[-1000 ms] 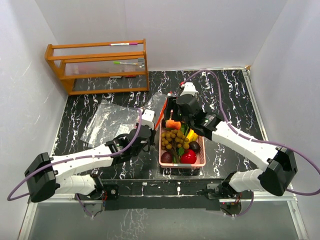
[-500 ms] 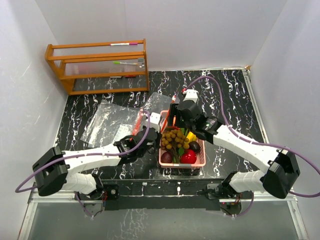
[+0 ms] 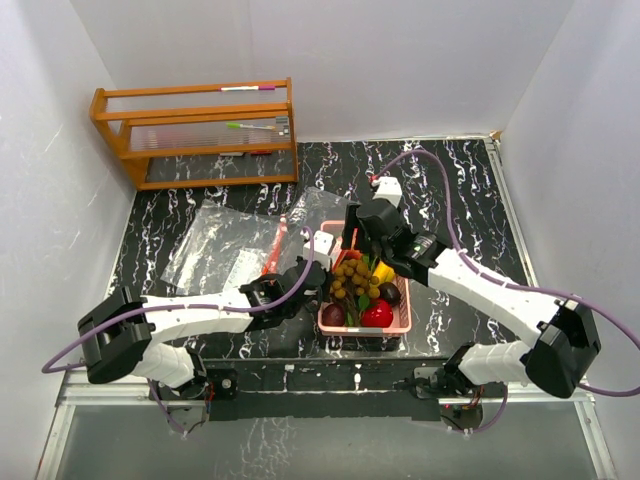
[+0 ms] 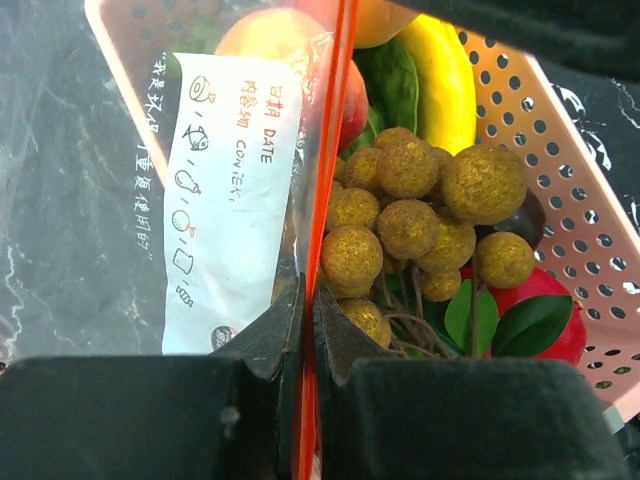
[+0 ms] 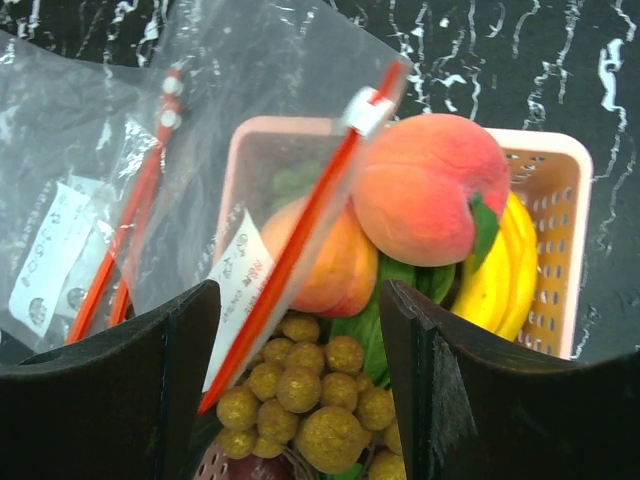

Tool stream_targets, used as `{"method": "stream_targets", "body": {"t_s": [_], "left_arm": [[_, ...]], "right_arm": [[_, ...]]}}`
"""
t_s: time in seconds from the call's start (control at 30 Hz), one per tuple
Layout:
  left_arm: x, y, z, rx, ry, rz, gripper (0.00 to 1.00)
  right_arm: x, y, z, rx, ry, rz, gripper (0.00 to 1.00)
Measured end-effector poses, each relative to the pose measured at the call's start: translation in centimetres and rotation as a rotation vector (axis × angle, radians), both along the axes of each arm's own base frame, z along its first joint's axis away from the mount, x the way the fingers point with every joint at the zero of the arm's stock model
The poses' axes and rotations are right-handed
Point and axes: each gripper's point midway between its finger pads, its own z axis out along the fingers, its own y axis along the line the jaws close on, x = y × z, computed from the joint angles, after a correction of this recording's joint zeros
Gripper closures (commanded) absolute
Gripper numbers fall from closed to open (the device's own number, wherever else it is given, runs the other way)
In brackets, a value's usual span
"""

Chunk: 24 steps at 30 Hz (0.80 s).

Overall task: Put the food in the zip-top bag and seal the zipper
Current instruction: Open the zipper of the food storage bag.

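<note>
Left jaws advanced, clamping zip-top bag (image 4: 230, 200) zipper (image 4: 325, 150); right jaws apart, seemingly above peach (image 5: 430, 190).

On the desk (image 3: 470, 200) the basket (image 3: 405, 322) sits front centre; the rack (image 3: 195, 135) stands back left; a spare bag (image 3: 215, 245) lies flat left of the basket; the zip-top bag (image 3: 318, 205) drapes over the basket's far left corner, pinched in the left pincer (image 4: 307, 320); longans (image 3: 350, 278) lie mid-basket; bananas (image 3: 383, 270) lie along its right wall.

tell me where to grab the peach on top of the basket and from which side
Take the top peach across its round middle, coming down from above: its upper side is bare, while bananas sit close on one side and the zip-top bag with its red zipper lies along the other.
</note>
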Motion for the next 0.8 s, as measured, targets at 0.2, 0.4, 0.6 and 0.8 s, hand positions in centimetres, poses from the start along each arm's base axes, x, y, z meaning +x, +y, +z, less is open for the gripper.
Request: {"method": "stream_targets", "body": {"t_s": [0.2, 0.4, 0.6, 0.8], "left_arm": [[0.0, -0.3, 0.2, -0.005, -0.002, -0.003, 1.00], [0.1, -0.4, -0.8, 0.016, 0.006, -0.002, 1.00], [0.2, -0.7, -0.8, 0.015, 0.006, -0.002, 1.00], [0.3, -0.9, -0.7, 0.011, 0.004, -0.001, 1.00]], "right_arm": [[0.1, -3.3, -0.4, -0.006, 0.008, -0.072, 0.32], [1.5, -5.8, -0.2, 0.004, 0.014, -0.123, 0.32], [1.5, -5.0, -1.1, -0.002, 0.041, -0.081, 0.32], [1.5, -4.7, -1.5, 0.003, 0.054, -0.065, 0.32]]}}
